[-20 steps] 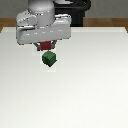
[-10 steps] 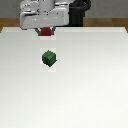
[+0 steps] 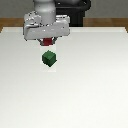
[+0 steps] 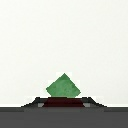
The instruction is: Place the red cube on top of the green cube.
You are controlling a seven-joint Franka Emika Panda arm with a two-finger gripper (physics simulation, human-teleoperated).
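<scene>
Gripper [image 3: 47, 42] clamped on the red cube [image 3: 47, 41], carried off the table [image 3: 100, 90]. Green cube [image 3: 49, 58] sits alone at about 6 o'clock from it, near but apart. Pickup looks done; alignment, lowering and release remain.

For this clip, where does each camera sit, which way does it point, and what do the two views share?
Exterior view: off the arm, raised, looking down across the white table at the green cube; the arm and gripper, holding the red cube, show.
Wrist view: on the wrist, looking down past the jaws at the green cube; only the gripper's dark edge and the red cube show.
Shared: both cubes, gripper and table.
</scene>
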